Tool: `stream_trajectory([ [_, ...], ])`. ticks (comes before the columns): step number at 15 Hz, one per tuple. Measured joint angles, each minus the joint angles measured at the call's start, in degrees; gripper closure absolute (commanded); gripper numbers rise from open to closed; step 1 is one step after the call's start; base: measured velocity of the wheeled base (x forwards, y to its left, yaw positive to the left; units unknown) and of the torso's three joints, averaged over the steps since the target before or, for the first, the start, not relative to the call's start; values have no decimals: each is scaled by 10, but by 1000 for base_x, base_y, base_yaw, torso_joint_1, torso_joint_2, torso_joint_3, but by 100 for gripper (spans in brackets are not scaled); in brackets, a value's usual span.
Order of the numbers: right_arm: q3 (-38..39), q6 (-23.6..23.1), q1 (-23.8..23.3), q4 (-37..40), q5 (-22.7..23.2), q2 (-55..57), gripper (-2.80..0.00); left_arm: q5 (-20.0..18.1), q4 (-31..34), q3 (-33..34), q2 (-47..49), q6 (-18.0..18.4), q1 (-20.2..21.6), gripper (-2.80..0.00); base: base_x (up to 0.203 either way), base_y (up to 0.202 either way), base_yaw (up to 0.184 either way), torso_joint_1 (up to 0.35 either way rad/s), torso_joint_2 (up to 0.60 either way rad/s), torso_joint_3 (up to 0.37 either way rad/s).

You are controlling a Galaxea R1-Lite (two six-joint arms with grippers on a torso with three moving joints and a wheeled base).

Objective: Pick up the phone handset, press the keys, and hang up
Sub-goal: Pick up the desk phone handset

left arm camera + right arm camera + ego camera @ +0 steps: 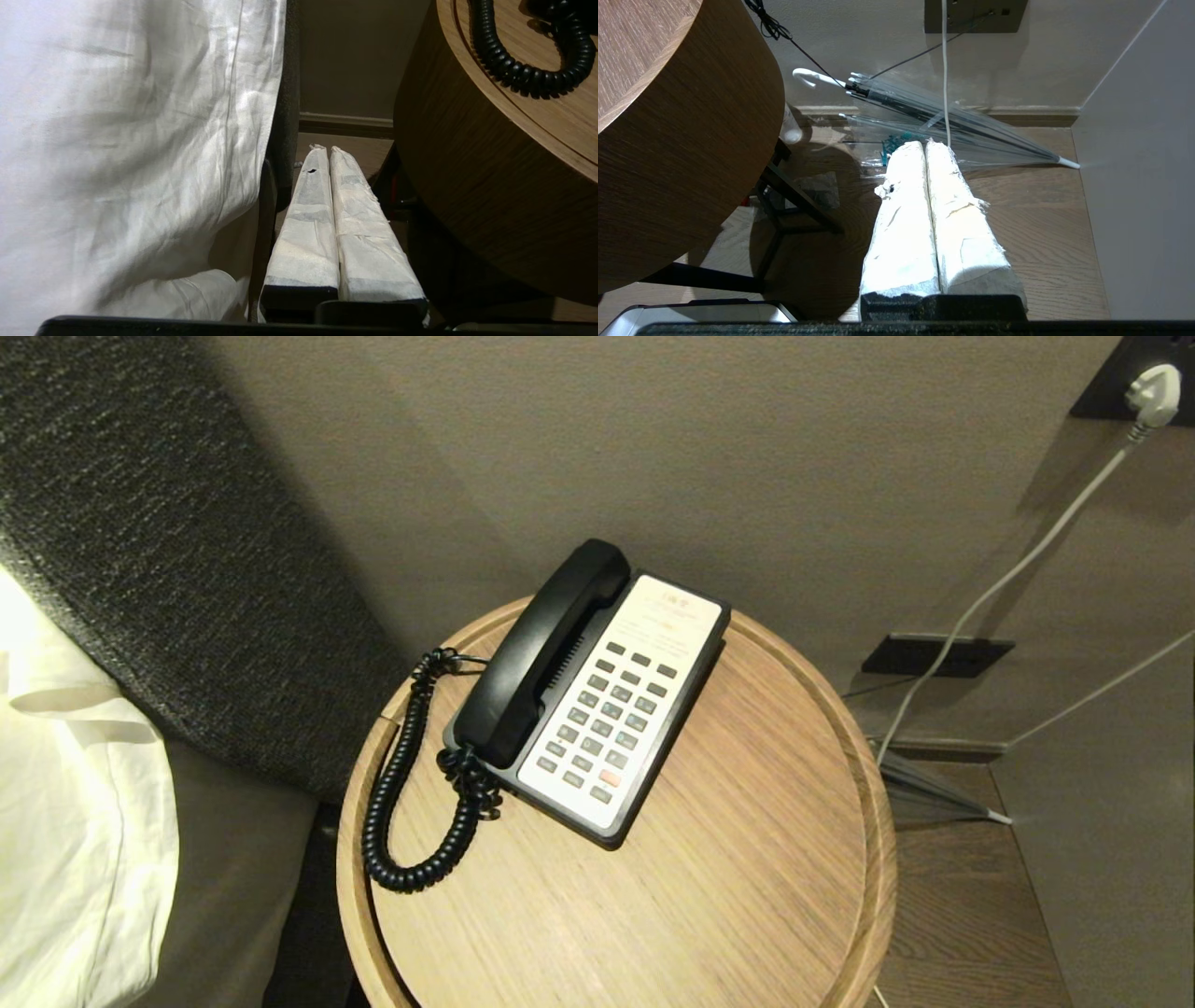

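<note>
Head view, nearest: round wooden table (pixel 747 859) is filling the foreground, with the black coiled cord (pixel 401 775) looping along its left edge.
Handset position: phone handset (pixel 541 653) is lying seated in its cradle on the left side of the phone base (pixel 644 709), which is sitting at the back of the table, close to the wall.
Handset axis: its long line is running from near-left to far-right, parallel with the base; the nearer bulging end is where the cord is joining.
Keys: keypad (pixel 607 719) is facing up just right of the handset, untouched.
Left wrist: left gripper (pixel 327 151) is hanging low beside the table, between the white bedding (pixel 131 140) and the table's curved side, its wrapped fingers (pixel 308 224) pressing together on nothing.
Right wrist: right gripper (pixel 927 144) is hanging low on the table's other side, above the floor, fingers likewise pressing together and empty, with a clear umbrella (pixel 943 116) lying beyond.
Deciding relation: the handset is sitting above and ahead of both grippers, on the left half of the phone, so the left arm is looking like the nearer one for the lift.
Stage, as a judgement: nothing is begun; neither arm is showing in the head view.
Far: plug and white cable (pixel 1018 569) are hanging on the wall at right.
</note>
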Motion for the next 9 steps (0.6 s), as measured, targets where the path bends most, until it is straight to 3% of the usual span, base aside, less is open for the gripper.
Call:
stream_trajectory([
  [2,0,0,0,0,0,0,0,-19,20,-35,6,1,0,0,0,0,0,0,0,0],
  [4,0,0,0,0,0,0,0,-54,74,-141,41,1,0,0,0,0,0,0,0,0],
  [7,0,0,0,0,0,0,0,-96,173,-325,184,0,-1,0,0,0,0,0,0,0],
  [9,0,0,0,0,0,0,0,-128,201,-430,307,1,-9,0,0,0,0,0,0,0],
])
